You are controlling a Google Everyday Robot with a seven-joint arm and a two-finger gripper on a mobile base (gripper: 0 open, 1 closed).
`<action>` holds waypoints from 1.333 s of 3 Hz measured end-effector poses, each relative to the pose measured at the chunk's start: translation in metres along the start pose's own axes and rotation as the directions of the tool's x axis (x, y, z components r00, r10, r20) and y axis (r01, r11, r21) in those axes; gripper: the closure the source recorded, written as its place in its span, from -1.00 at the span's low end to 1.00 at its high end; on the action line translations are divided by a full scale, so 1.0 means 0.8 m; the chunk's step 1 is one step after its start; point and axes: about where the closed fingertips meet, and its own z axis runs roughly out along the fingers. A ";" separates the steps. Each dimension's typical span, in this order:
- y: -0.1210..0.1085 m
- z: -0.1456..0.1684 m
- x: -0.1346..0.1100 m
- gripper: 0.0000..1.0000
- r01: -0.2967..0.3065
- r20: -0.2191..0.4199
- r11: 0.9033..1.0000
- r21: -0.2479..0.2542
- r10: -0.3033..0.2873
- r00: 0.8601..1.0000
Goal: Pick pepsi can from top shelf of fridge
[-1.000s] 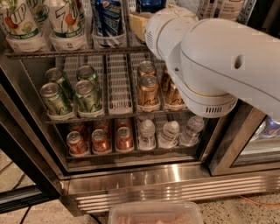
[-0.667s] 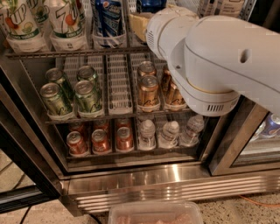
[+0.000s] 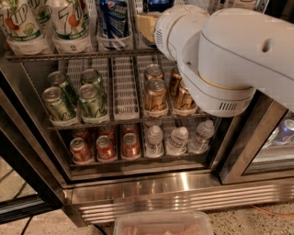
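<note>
The fridge (image 3: 138, 190) stands open in front of me. The top shelf (image 3: 46, 56) is the highest wire rack in view. On it stands a blue can with white streaks (image 3: 112, 20). To its right, a dark blue object (image 3: 158, 4) at the picture's top edge is mostly hidden by my arm, so I cannot tell if it is the pepsi can. My gripper (image 3: 146, 25) shows only as a tan part at the end of the white arm (image 3: 220, 55), at top-shelf height just right of the streaked can.
7UP bottles (image 3: 69, 23) stand on the top shelf at left. The middle rack holds green cans (image 3: 92, 98) and copper cans (image 3: 156, 94). The lower rack holds red cans (image 3: 105, 147) and water bottles (image 3: 177, 140). A clear plastic tub (image 3: 163, 225) lies on the floor in front.
The white arm has shifted very slightly. The cans and bottles have not moved.
</note>
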 end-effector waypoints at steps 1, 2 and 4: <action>0.001 0.007 -0.010 1.00 -0.009 0.008 1.000 -0.021 0.009 1.000; 0.000 0.022 -0.013 1.00 0.008 0.003 1.000 -0.030 -0.008 1.000; -0.007 0.042 -0.028 1.00 0.045 -0.009 0.999 -0.025 -0.045 0.999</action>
